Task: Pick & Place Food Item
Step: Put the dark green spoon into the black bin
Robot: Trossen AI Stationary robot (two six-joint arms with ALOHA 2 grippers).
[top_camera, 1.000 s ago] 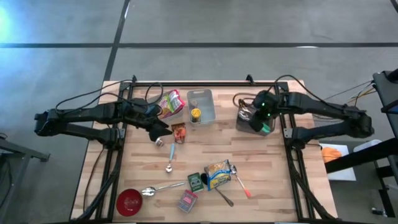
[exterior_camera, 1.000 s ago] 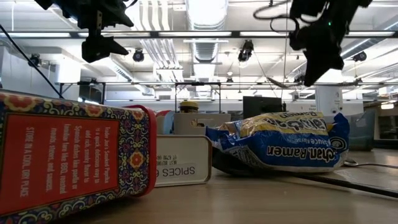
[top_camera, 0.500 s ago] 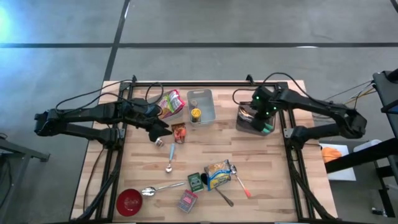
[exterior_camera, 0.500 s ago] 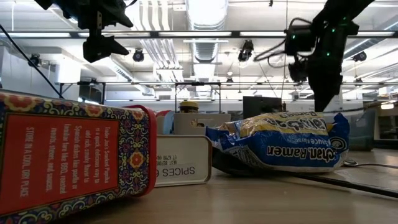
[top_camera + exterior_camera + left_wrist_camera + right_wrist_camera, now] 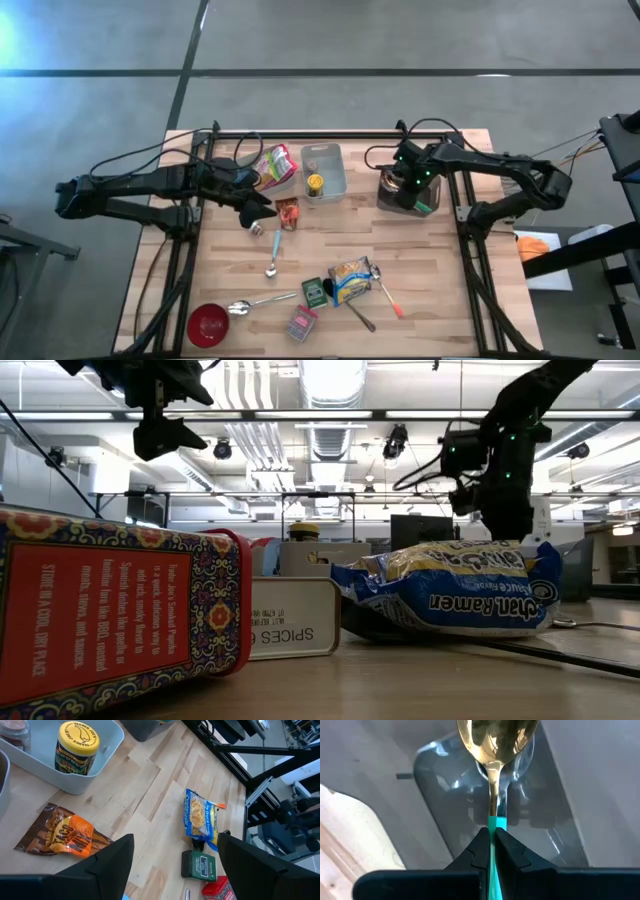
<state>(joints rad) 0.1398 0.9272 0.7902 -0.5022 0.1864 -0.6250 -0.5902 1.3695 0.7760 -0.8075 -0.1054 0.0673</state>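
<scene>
Two fingers of the right gripper (image 5: 492, 851) pinch a teal-handled spoon (image 5: 495, 750) over the dark bin (image 5: 405, 195), right of centre. Lower it straight, then release. Left gripper (image 5: 170, 865) hangs open, centre-left.

Wooden table (image 5: 430, 290) bears ramen packet (image 5: 351, 280), red bowl (image 5: 208, 324), spoons (image 5: 272, 258).

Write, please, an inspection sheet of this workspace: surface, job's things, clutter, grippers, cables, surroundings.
Surface: wooden table, scattered items.
Job's things: teal-handled spoon held over grey bin; ramen packet; yellow-lidded jar in grey tray.
Clutter: red bowl, four spoons, spice tins.
Grippers: right gripper shut on the spoon; left gripper open, empty, above orange snack bag.
Cables: black cables along both arms.
Surroundings: grey floor; no person seen.
</scene>
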